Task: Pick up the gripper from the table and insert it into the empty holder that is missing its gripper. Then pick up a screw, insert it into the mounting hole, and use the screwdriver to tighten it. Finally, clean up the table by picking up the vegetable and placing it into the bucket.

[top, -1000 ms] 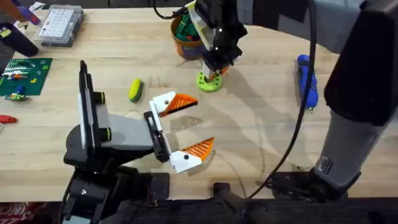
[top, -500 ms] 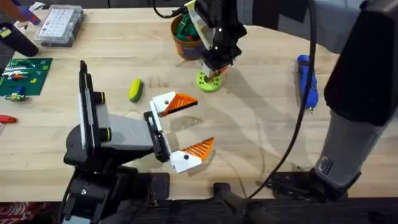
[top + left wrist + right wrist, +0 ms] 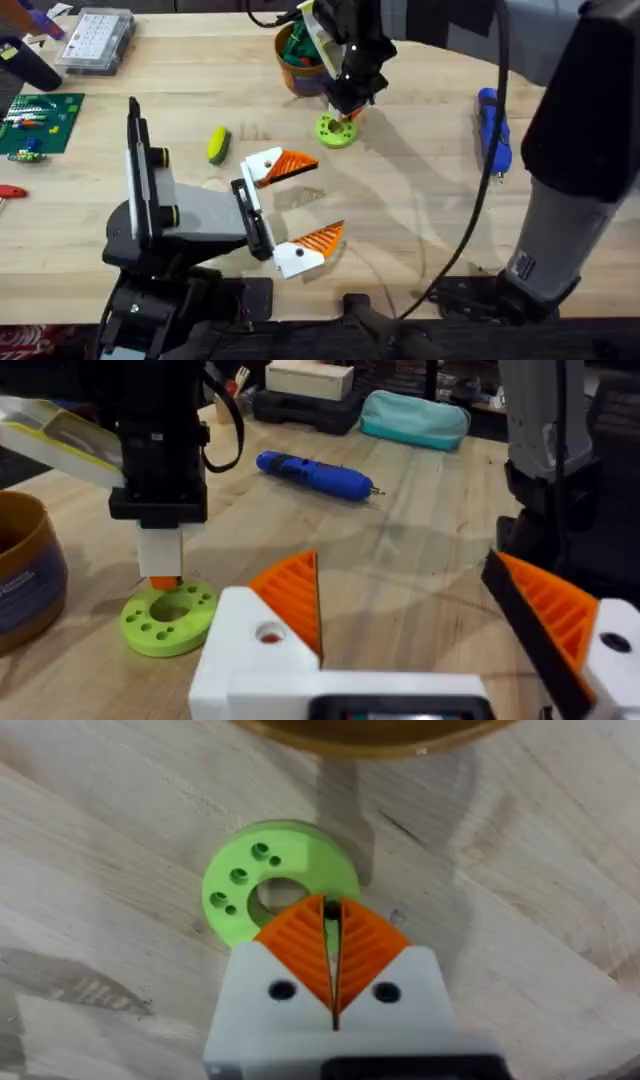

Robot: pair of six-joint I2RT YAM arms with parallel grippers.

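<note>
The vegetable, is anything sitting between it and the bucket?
Nothing visible does. The vegetable lies on bare table left of the holder; the bucket stands farther back. The right hand hangs over the holder, off that line.

Even, bright light from above on my counter [image 3: 420, 200]; soft shadows fall beside my arms. My right arm [image 3: 580, 150], close under the overhead camera, is large and blurred. No strong glare.
</note>
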